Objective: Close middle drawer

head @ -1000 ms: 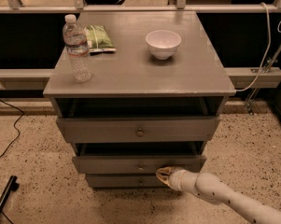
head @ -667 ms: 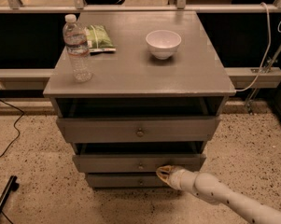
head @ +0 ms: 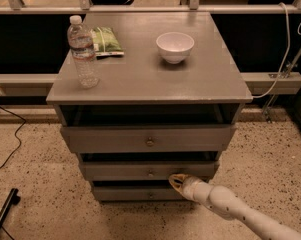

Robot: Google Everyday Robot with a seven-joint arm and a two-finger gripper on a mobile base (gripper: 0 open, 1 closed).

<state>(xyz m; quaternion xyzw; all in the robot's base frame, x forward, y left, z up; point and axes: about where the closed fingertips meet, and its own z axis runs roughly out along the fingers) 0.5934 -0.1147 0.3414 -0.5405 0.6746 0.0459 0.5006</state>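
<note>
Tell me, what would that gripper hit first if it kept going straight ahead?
Probably the middle drawer front: the gripper sits at its lower edge, right of the knob, pointing into it. Depth is unclear; it may already touch.

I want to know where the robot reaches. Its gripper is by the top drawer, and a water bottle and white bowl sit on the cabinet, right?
No: the camera view shows the gripper by the middle drawer, right of its knob. The rest is right.
</note>
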